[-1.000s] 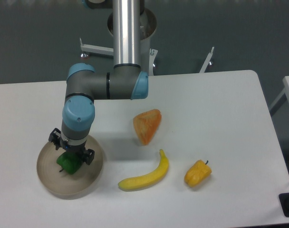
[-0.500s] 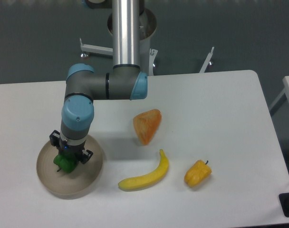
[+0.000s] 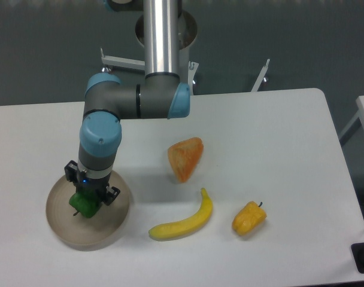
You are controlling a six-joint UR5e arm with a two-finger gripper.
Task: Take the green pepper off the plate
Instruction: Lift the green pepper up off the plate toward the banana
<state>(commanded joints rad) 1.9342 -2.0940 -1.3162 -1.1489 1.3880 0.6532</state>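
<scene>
Sitting on the plate [image 3: 61, 224], the green pepper [image 3: 85, 204] was directly under the gripper [image 3: 86, 197]; the fingers had clamped it.

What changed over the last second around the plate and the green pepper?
The claw shifted slightly left over the plate, then back a little, and sits low on the green pepper; the pepper shifted with it. The claw has closed on it. The banana, yellow pepper and orange wedge stayed put.
</scene>
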